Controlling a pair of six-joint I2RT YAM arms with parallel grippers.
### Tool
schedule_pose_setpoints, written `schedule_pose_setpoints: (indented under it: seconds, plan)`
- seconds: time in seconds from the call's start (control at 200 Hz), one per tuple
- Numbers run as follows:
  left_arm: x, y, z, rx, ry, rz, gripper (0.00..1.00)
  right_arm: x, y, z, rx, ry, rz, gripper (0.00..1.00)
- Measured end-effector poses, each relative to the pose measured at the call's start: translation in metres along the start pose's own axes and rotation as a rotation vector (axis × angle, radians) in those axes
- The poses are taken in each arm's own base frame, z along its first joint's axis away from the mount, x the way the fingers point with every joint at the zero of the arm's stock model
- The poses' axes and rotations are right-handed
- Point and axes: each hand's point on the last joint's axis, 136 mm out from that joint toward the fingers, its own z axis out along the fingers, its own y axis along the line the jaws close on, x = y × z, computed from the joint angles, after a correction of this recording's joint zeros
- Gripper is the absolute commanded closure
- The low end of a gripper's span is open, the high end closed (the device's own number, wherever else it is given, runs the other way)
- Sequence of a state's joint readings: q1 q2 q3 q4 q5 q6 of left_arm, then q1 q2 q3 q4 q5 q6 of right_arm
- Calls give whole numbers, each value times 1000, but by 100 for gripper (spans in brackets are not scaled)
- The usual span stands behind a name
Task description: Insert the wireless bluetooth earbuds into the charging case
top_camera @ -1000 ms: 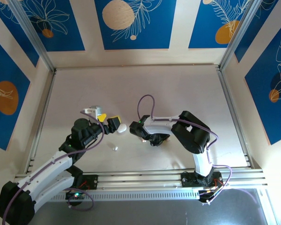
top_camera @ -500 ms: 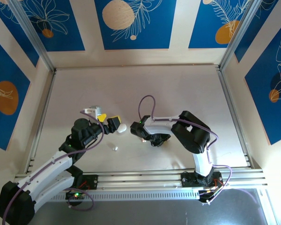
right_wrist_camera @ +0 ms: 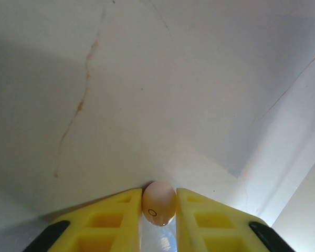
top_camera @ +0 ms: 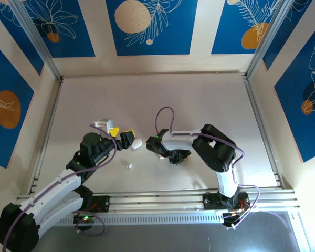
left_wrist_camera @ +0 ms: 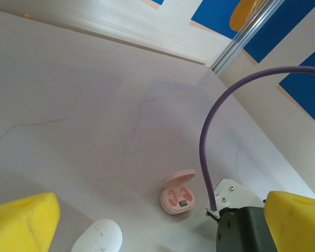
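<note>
Right jaws narrowed, pinching pink earbud (right_wrist_camera: pixel 158 202)

Two cases: a white case (top_camera: pixel 137 143) and a pink case (left_wrist_camera: pixel 177 193). Two earbuds: a white earbud (top_camera: pixel 128 165), a pink earbud (right_wrist_camera: pixel 158 202).

**Left gripper (top_camera: pixel 122 135), fingers spread wide**
- Between the fingers, close in and nearer its left finger: white case (left_wrist_camera: pixel 97 239), closed.
- Farther ahead: pink case (left_wrist_camera: pixel 177 194), lid up, with bare table separating it from the white case.
- Ahead and to its right: the right arm's wrist (left_wrist_camera: pixel 241 226) and its purple cable (left_wrist_camera: pixel 205 152) arch up just beside the pink case, closing off that side.
- Ahead and to its left: open table (left_wrist_camera: pixel 68 105) up to the back wall.
- Behind it, toward the bases: white earbud (top_camera: pixel 128 165) lies alone, apart from the rest.

**Right gripper (right_wrist_camera: pixel 158 198)**
- The gap between the fingers is taken up by a pink earbud (right_wrist_camera: pixel 158 202), which touches both.
- Ahead of it: bare table.
</note>
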State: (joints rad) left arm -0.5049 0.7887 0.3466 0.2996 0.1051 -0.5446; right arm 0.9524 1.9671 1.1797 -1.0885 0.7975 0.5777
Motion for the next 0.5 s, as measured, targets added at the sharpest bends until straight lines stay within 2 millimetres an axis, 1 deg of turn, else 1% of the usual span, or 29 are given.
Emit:
schedule_pose_setpoints:
  seconds: [0.18,0.285,0.385,0.5]
  plan:
    - [0,0,0,0,0,0,0,1,-3,1,1,10,12,84]
    - [0,0,0,2,1,0,0,0,-6,-2,-9,0,28,84]
    - [1,-2,0,11,3,0,0,-2,-11,-11,-44,-22,62,84]
    - [0,-6,0,35,0,3,0,-5,-21,-28,-121,-67,127,84]
